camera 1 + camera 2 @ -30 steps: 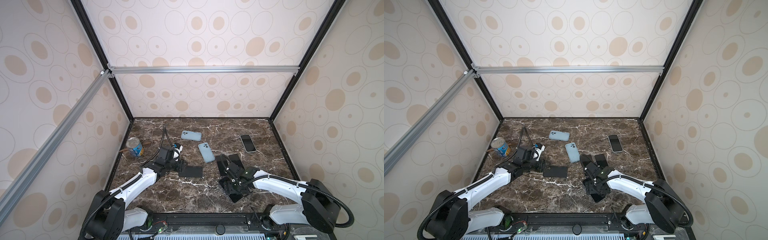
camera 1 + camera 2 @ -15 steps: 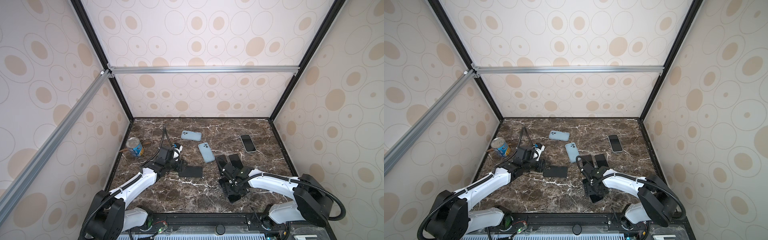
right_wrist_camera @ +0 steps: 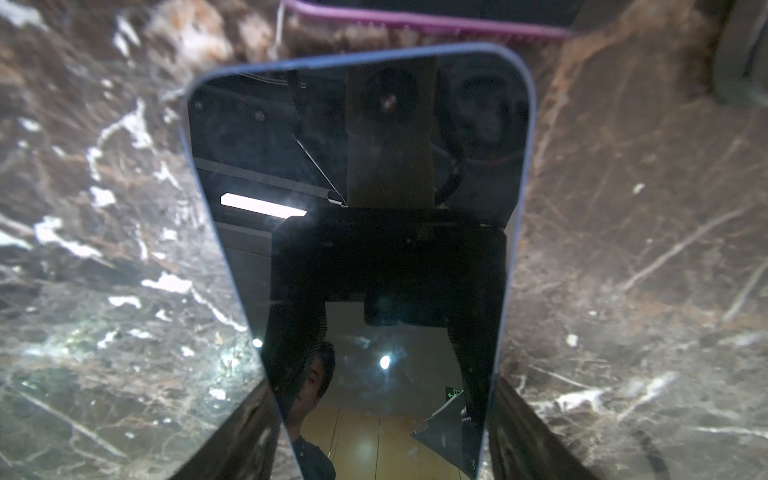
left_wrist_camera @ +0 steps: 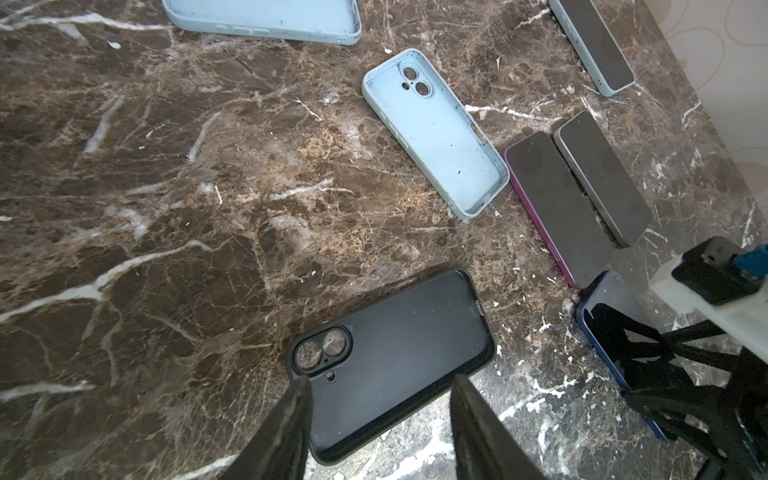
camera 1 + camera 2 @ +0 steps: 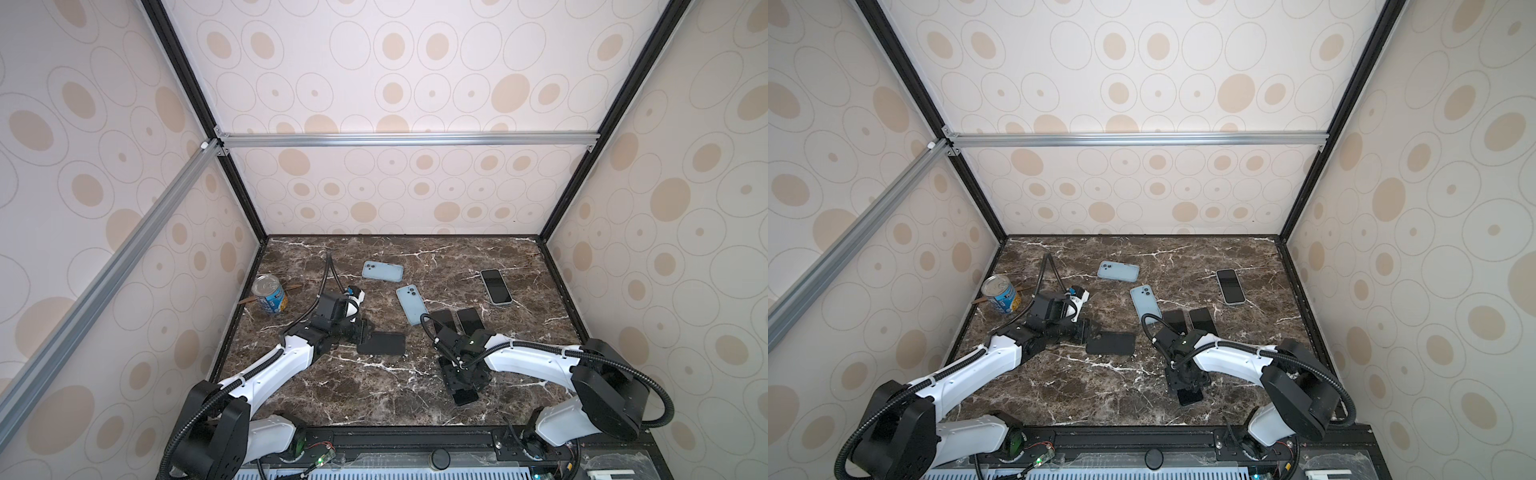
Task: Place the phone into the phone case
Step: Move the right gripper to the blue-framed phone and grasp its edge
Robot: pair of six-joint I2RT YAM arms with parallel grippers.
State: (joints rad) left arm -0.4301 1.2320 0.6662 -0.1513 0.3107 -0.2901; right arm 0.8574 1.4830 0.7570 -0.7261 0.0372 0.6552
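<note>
As it lies flat, phone (image 3: 357,249), blue-rimmed, glossy black, mirror-like, screen up

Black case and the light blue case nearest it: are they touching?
Apart. The left wrist view shows bare marble between black case and light blue case.

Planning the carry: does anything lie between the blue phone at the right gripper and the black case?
Nothing visible: only bare table lies between the blue phone and the black case; the purple phone sits farther back.
</note>
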